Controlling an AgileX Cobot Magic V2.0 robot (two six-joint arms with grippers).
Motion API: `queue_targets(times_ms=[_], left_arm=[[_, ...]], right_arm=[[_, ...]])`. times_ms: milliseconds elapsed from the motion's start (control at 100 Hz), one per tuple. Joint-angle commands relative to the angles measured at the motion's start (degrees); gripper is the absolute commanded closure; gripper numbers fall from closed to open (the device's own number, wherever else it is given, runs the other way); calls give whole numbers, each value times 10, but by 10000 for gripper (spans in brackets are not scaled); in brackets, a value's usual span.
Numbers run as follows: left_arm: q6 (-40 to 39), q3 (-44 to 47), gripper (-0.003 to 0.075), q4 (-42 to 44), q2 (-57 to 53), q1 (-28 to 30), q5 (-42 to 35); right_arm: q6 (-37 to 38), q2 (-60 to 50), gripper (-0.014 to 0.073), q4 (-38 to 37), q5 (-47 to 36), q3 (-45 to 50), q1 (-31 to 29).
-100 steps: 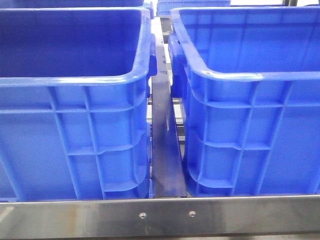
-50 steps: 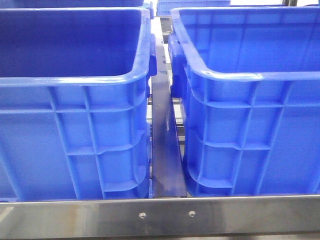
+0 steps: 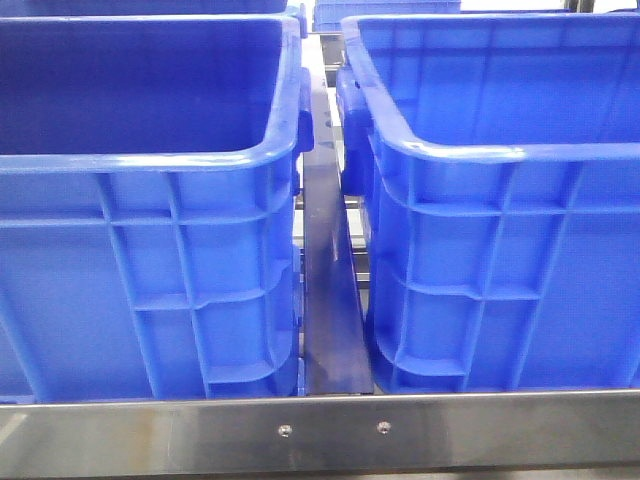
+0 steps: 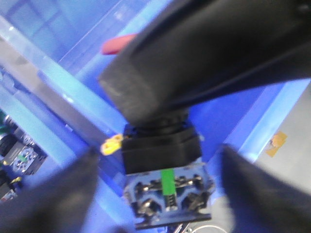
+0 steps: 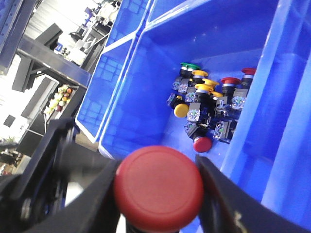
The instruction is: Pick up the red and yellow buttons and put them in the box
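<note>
My right gripper (image 5: pixel 158 191) is shut on a red button (image 5: pixel 158 184); its round cap fills the gap between the two black fingers. It hangs above a blue box (image 5: pixel 141 92) that holds a pile of buttons (image 5: pixel 209 109), red, green and yellow, one yellow button (image 5: pixel 181 110) lying loose. In the left wrist view the button's black and blue body (image 4: pixel 167 189) with a green strip sits between the wide-apart fingers of my left gripper (image 4: pixel 158 194), which do not touch it. A black arm part (image 4: pixel 209 53) crosses above. Neither gripper shows in the front view.
Two large blue bins (image 3: pixel 150 150) (image 3: pixel 500 150) stand side by side in the front view, with a narrow metal gap (image 3: pixel 330 300) between them and a steel rail (image 3: pixel 320 430) in front. More blue bins and shelving (image 5: pixel 53 73) lie beyond.
</note>
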Motion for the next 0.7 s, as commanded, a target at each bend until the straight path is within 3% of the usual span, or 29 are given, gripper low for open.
queue_targets(times_ms=[0, 300, 330, 690], left_arm=[[-5, -16, 80, 12, -20, -4, -20], [-32, -14, 80, 12, -42, 8, -16], [-34, -10, 80, 13, -48, 13, -16], [-98, 114, 80, 11, -167, 146, -42]], right_arm=[[-17, -12, 391, 44, 16, -21, 1], [-50, -13, 391, 44, -52, -21, -5], [-54, -13, 428, 44, -61, -21, -5], [-116, -14, 428, 45, -176, -21, -5]])
